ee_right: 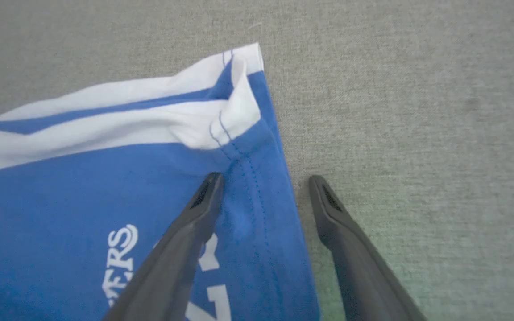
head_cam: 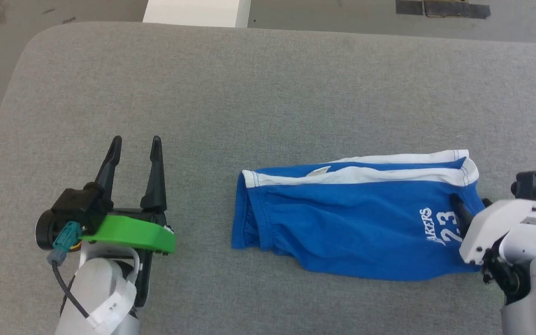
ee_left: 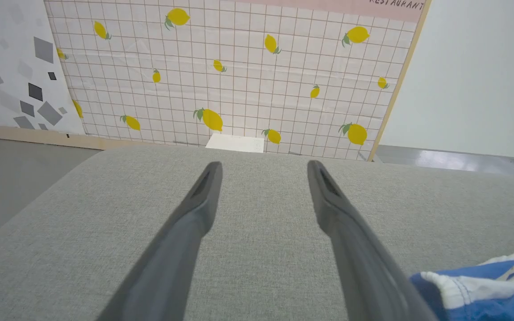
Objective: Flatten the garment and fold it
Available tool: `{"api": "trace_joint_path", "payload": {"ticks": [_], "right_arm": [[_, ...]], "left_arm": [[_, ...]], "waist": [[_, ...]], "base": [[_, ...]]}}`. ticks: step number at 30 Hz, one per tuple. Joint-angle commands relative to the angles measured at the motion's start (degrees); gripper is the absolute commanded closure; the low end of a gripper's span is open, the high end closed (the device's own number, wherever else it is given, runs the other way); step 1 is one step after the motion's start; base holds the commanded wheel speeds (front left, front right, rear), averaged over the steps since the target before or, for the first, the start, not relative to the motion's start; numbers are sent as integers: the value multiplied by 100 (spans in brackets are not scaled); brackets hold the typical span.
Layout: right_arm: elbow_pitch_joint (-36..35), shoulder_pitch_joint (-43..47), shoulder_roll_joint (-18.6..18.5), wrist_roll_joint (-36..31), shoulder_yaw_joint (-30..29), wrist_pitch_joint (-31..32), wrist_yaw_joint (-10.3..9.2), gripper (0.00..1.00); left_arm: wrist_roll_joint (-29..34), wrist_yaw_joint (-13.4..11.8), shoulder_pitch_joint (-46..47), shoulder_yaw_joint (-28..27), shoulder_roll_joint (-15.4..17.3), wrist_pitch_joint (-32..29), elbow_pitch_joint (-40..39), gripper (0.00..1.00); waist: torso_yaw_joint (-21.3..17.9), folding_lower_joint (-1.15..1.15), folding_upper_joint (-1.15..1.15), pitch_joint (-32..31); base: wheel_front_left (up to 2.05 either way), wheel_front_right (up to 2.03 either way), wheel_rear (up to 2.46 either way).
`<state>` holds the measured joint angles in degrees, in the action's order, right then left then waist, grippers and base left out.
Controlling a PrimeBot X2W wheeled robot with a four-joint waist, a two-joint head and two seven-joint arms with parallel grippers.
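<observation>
Right end effector [ee_right: 263, 185]: fingers apart, nothing clamped, straddling the leg hem of the garment [head_cam: 351, 218]. One finger is over blue cloth by the print, the other over bare table [head_cam: 249, 93]. The garment lies on the table's right half, long axis left to right, waistband end toward the left end effector [head_cam: 137, 139], which is spread, empty and well apart. Right arm judged nearer. Past the far edge: white block [head_cam: 196, 11], grey floor [head_cam: 342, 14], lemon-print panel [ee_left: 239, 67].

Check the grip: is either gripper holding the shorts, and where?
Nothing is held. The right gripper is open, straddling the leg hem of the shorts. The left gripper is open over the table.
</observation>
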<state>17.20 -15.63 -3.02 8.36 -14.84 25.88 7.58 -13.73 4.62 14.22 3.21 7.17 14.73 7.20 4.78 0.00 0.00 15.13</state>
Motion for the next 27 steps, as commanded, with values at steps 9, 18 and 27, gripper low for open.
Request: {"api": "trace_joint_path", "payload": {"ticks": [9,18,27], "right_arm": [[-306,115,14,521,182,577,-9,100],[-1010,309,14,-259,-863,311,-9,100],[-2120,479,14,-385,-567,975,-9,100]], "left_arm": [[232,240,52,-207,-256,27,248,0],[249,276,-13,-227,-308,27,336,0],[254,284,-57,-198,-324,27,392,0]], "waist": [[-6,0,0,-73],[-64,0,0,-128],[-120,0,0,-191]], "base": [[0,0,0],[0,0,0],[0,0,0]]}}
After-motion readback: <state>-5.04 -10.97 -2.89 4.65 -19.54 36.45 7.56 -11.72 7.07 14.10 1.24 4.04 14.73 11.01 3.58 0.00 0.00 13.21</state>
